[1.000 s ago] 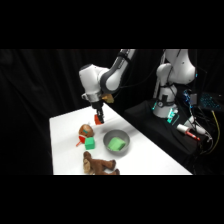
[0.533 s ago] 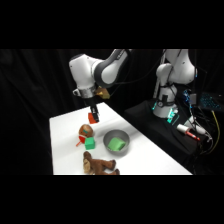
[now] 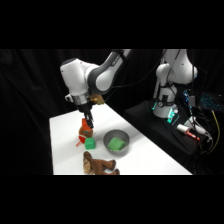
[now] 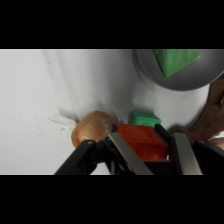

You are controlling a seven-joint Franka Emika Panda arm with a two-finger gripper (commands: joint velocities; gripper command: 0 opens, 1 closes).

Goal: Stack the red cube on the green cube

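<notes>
Red cube (image 4: 142, 141) clamped in gripper (image 4: 145, 150), carried above table; green cube (image 4: 144, 119) just beyond at 12 o'clock. Transport step; next, centre over green and lower.

Bright white table (image 3: 65, 145) against dark backdrop, soft blur throughout, faint shadows in wrist view

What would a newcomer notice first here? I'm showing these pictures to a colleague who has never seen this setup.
Probably the big white arm over the table, its gripper shut on the red cube. The green cube sits just past it, beside a round brown-orange toy. Next, the grey bowl holding a green block, and a brown plush toy at the table's near edge.
</notes>
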